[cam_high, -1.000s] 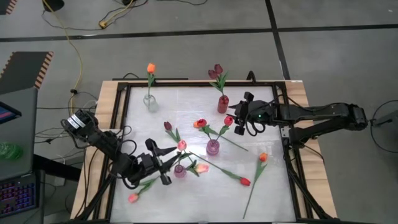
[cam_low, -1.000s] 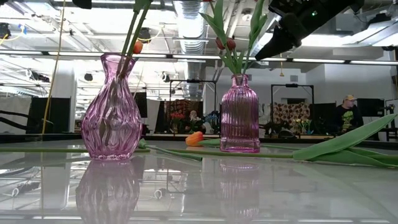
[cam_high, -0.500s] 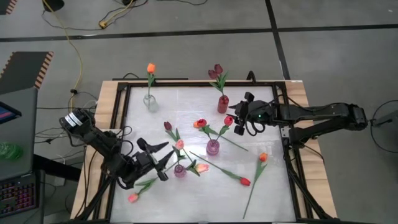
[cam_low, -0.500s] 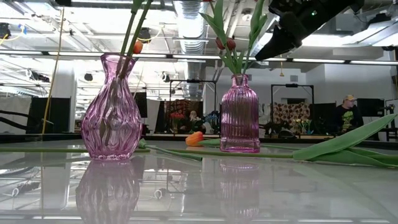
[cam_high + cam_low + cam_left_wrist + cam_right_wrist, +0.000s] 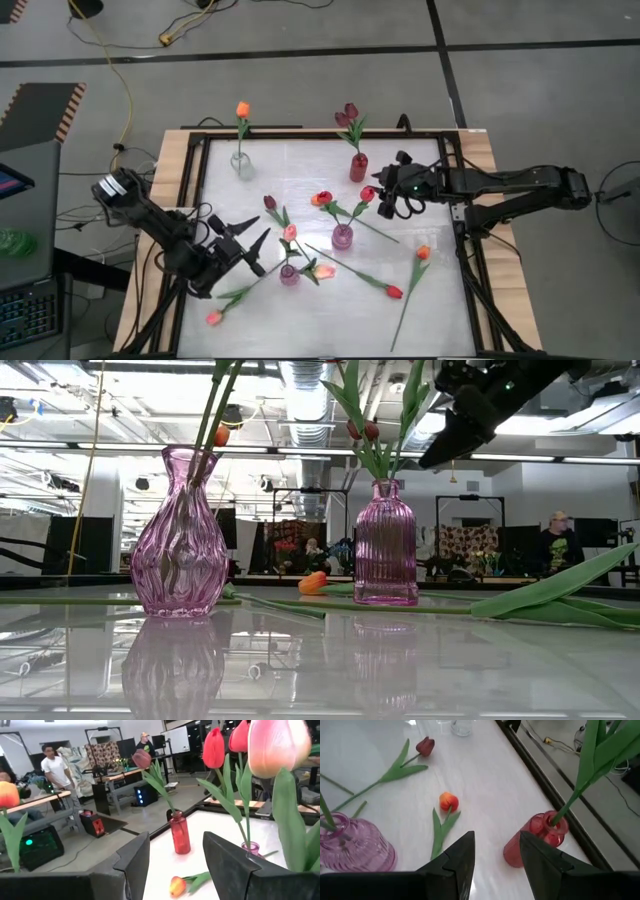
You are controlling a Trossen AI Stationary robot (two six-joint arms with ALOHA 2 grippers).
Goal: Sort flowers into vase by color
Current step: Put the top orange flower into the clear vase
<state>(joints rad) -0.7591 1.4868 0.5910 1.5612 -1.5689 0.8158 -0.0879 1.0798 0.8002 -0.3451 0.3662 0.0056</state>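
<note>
Both dark grippers, left (image 5: 258,243) and right (image 5: 383,203), hang open and empty over the glossy table (image 5: 420,310) with ribbed pink glass vases (image 5: 386,544).

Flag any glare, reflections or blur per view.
Low view: glossy table mirrors both pink vases, and the bright ceiling lights backlight the right gripper into a silhouette. Left wrist view: the nearest pink tulip is too close and soft. High view: even light, mild sheen on the tabletop. Right wrist view: red vase fairly sharp.
</note>
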